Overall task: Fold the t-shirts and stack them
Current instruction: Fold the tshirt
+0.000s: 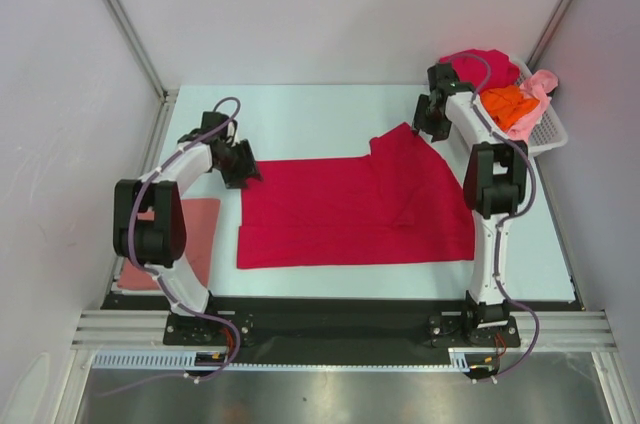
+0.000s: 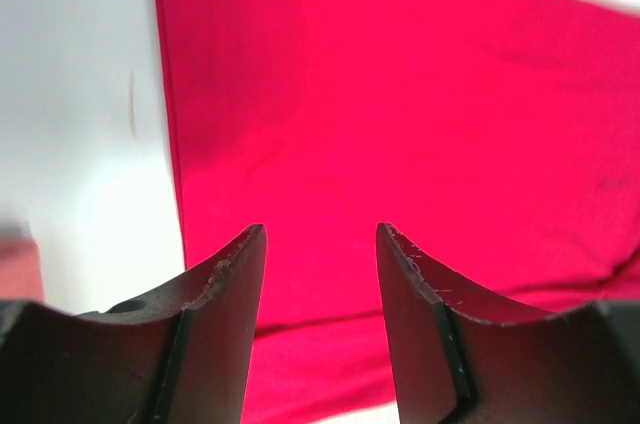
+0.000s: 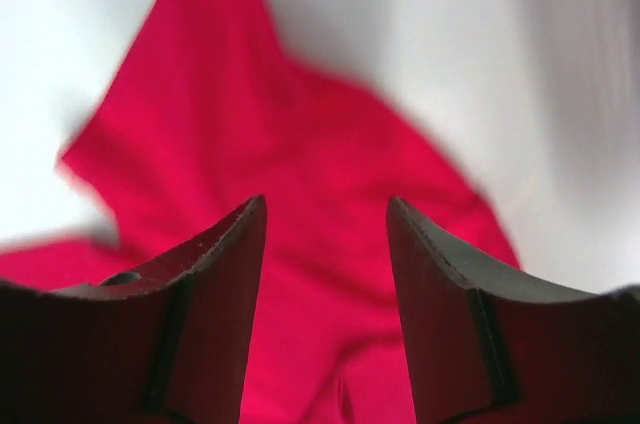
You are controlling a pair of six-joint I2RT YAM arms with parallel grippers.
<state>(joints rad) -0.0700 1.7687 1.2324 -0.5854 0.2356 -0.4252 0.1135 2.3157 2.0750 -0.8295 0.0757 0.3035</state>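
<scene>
A crimson red t-shirt (image 1: 340,209) lies spread on the white table, folded lengthwise, its far right part bunched and raised. It fills the left wrist view (image 2: 400,104) and the right wrist view (image 3: 290,174). My left gripper (image 1: 250,172) is open and empty at the shirt's far left corner. My right gripper (image 1: 425,129) is open and empty above the shirt's far right corner. A folded salmon pink t-shirt (image 1: 190,234) lies at the left, partly hidden by the left arm. An orange t-shirt (image 1: 510,104), a light pink t-shirt (image 1: 540,89) and a second crimson t-shirt (image 1: 485,66) sit in the basket.
The white slotted basket (image 1: 550,134) stands at the far right corner, just behind the right arm. White walls close in the table on the left, back and right. Bare table (image 1: 300,114) shows behind the spread shirt.
</scene>
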